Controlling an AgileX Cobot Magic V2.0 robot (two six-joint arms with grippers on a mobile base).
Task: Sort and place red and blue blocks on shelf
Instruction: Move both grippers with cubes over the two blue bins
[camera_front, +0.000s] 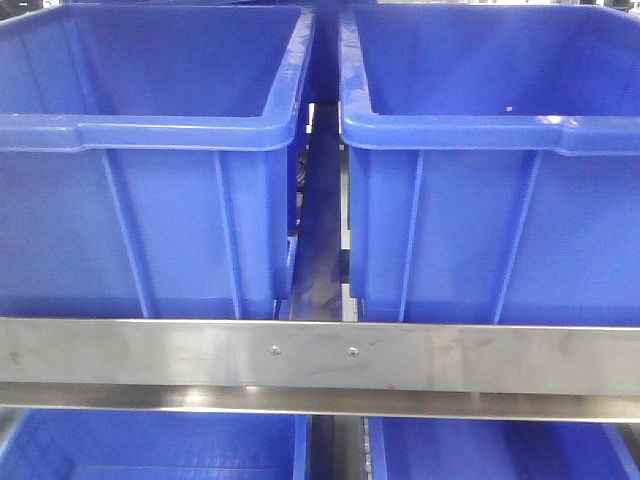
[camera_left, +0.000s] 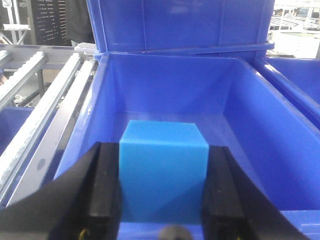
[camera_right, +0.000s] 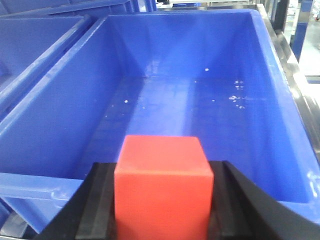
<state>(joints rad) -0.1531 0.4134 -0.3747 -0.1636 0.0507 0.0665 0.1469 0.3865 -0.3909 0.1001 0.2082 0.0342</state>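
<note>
Warehouse or factory storage area. Grey metal shelf (camera_front: 320, 355), brushed steel front rail with two screws. Large blue plastic bins (camera_front: 160, 220) side by side on shelf's upper tier, more bins (camera_front: 150, 445) on tier below. Ridged metal rails (camera_left: 35, 125) alongside shelf; another stacked bin (camera_left: 180, 25) behind.

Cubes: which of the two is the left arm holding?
The blue cube, pinched between the left fingers, facing a blue bin. The red cube is in the right fingers.
</note>
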